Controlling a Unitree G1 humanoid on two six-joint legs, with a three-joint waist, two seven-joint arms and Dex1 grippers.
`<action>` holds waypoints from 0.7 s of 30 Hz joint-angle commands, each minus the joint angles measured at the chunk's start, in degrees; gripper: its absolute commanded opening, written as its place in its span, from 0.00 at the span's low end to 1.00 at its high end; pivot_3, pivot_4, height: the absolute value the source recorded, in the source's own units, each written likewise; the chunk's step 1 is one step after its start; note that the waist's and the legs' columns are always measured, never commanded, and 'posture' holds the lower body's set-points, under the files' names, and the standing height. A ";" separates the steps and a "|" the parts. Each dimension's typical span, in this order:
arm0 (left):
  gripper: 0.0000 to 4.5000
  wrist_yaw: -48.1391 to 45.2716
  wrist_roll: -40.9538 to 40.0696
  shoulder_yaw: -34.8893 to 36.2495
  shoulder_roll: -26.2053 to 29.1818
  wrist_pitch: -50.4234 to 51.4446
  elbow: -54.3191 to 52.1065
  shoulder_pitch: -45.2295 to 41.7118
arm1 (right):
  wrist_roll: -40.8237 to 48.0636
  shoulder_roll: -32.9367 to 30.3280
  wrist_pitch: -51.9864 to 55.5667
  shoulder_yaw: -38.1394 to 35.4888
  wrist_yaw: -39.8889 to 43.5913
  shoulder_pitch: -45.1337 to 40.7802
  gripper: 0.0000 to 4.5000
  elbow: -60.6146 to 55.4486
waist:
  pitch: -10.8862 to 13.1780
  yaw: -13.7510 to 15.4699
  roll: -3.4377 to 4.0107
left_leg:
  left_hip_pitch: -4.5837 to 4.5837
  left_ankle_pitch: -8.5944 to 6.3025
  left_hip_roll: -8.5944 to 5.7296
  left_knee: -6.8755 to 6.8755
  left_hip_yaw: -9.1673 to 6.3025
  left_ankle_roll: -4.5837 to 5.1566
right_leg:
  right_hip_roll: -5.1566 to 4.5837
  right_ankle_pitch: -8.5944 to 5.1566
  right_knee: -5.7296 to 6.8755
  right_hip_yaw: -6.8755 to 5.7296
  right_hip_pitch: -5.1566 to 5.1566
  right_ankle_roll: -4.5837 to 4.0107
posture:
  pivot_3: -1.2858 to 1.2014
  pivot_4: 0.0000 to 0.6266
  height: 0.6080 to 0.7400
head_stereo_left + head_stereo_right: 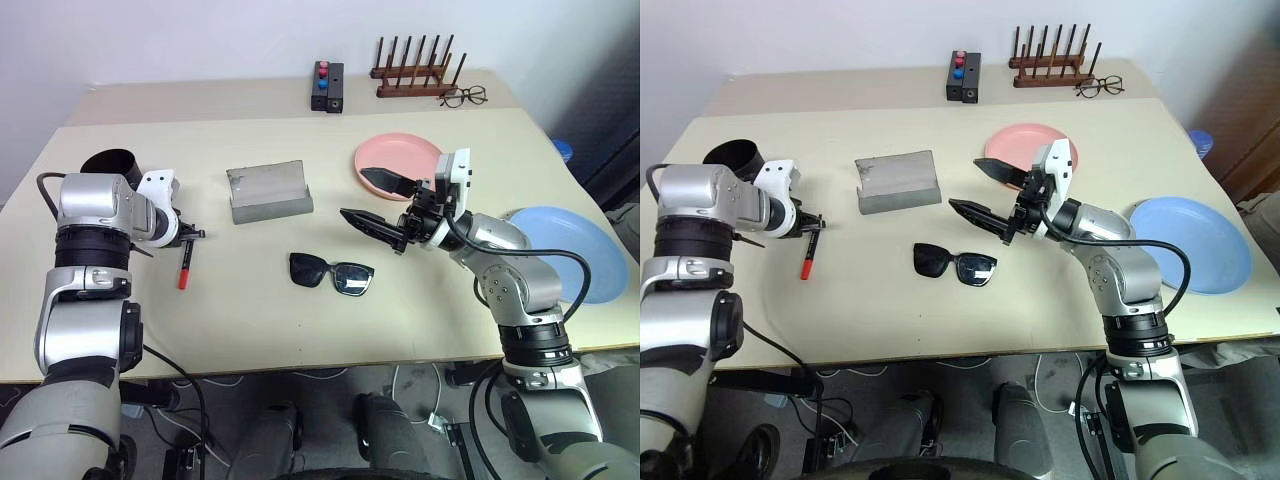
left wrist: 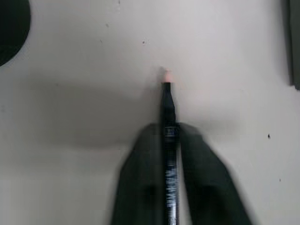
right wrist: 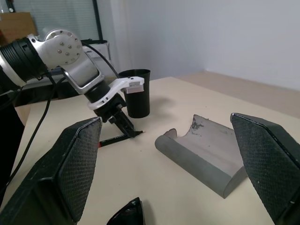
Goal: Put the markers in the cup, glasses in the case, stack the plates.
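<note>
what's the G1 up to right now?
Tidying a table. The left gripper has its jaws shut on a marker that lies near the black cup. The right gripper hovers with jaws wide open above the table between the pink plate and the sunglasses. The sunglasses lie on the table in front of the open grey case. The blue plate sits apart from the pink one, unstacked.

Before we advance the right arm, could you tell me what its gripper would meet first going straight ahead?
Probably the open grey case, lying ahead between the right gripper's open fingers; depth is unclear, so it might pass above.
</note>
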 commanded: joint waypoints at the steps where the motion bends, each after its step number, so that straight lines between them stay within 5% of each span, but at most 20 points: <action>1: 0.01 -0.08 0.52 0.28 0.05 0.68 -2.61 0.77 | 0.00 -0.14 -1.14 -0.52 -0.14 -0.22 1.00 -2.68 | 0.00 -0.05 0.00 | 0.00 0.00 0.00 0.00 0.00 0.00 | 0.00 0.00 0.00 0.00 0.00 0.00 | 0.52 0.24 1.00; 12: 0.01 -1.99 -0.16 -1.68 2.21 1.11 -20.83 -2.30 | 1.80 0.73 -1.26 -3.27 -1.19 -2.14 1.00 -0.63 | 0.01 -0.01 0.00 | -0.08 0.00 0.00 0.05 -0.01 0.00 | -0.03 0.00 0.02 0.00 -0.05 0.00 | 0.52 0.24 1.00; 18: 0.01 -1.69 0.24 0.61 1.14 -6.73 -21.73 -3.76 | 3.04 0.62 -0.58 -3.42 -0.82 -2.49 1.00 -0.81 | 0.01 -0.16 0.00 | -0.07 0.00 0.01 0.03 -0.01 -0.01 | -0.02 0.00 0.03 0.00 -0.06 0.00 | 0.52 0.24 1.00; 21: 0.01 -2.89 -0.24 5.31 0.24 -24.74 -18.53 -4.33 | 1.56 0.90 -2.81 -2.86 -1.01 -1.89 1.00 -1.23 | 0.01 -0.06 0.00 | -0.10 0.01 0.02 0.04 -0.01 -0.01 | -0.01 0.00 0.02 -0.01 -0.09 0.00 | 0.52 0.24 1.00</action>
